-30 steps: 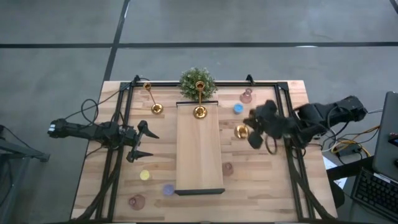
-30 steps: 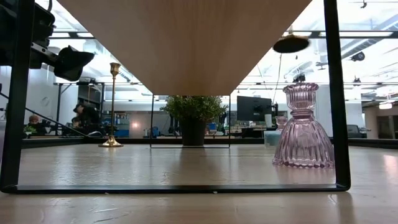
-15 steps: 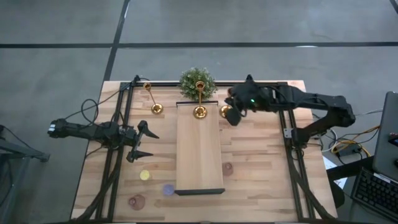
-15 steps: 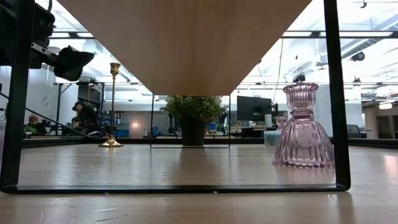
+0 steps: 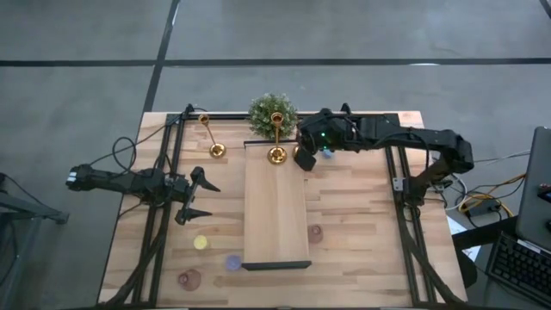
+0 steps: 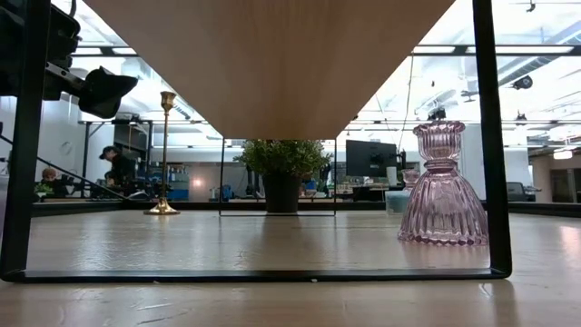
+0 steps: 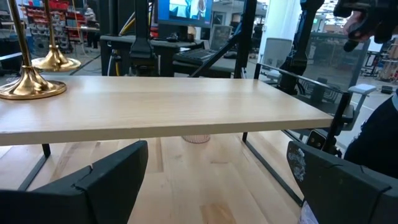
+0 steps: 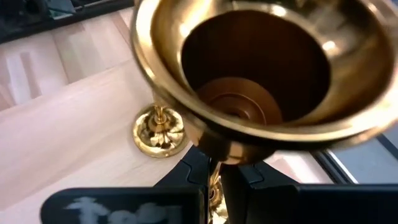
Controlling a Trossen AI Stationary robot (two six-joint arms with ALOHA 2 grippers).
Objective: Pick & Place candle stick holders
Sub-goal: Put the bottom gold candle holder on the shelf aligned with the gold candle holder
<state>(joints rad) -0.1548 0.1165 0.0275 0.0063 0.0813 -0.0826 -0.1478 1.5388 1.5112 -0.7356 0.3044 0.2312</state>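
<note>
My right gripper [image 5: 303, 158] is shut on a shiny gold candle stick holder [image 8: 261, 81] at the far right corner of the raised wooden shelf [image 5: 275, 215]. A second gold holder [image 5: 276, 153] stands on its round base at the shelf's far end, next to it. A third gold holder [image 5: 216, 150] stands on the table to the left. My left gripper [image 5: 195, 196] is open and empty, left of the shelf. Small yellow [image 5: 201, 243], purple [image 5: 232, 262] and pinkish glass holders [image 5: 188, 278] [image 5: 315, 232] stand on the table. My right gripper pinches the gold holder's slim stem [image 8: 214, 167] between its two fingers, just below the cup. The fingers lie across the stem. The cup's open mouth [image 8: 255, 56] faces the wrist camera. The arm hides whether the base rests on the shelf.
A bushy green plant [image 5: 273, 112] stands behind the shelf's far end. A black frame [image 5: 172, 172] runs along both sides of the table. A blue holder [image 5: 327, 153] peeks out beside the right arm. A pinkish glass holder [image 6: 442, 186] shows in the low view.
My right gripper has swung from the table's right side toward the far end of the shelf, carrying the gold holder with it, and now sits beside the gold holder standing there.
</note>
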